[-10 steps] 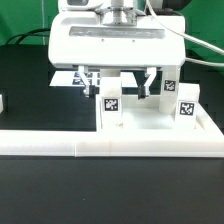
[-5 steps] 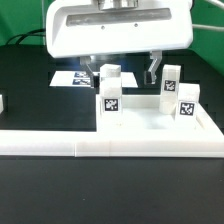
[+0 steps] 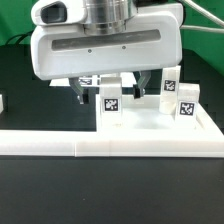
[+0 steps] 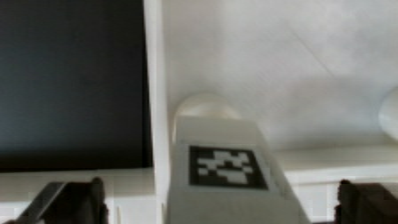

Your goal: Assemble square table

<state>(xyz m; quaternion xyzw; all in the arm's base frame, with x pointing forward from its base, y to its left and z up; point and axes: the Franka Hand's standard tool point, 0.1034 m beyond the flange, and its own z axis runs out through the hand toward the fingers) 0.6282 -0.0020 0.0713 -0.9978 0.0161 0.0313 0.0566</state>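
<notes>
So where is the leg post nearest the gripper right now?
In the exterior view the leg post stands upright on the square table slab, at its end toward the exterior view's left, just below the open gripper; the wrist view shows it between the fingers.

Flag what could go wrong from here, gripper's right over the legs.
1. The open gripper hangs low among upright leg posts; a sideways move could topple the nearest post.
2. In the wrist view that post sits off-centre between the fingers, so closing may tilt it.
3. Other posts stand close by.
</notes>
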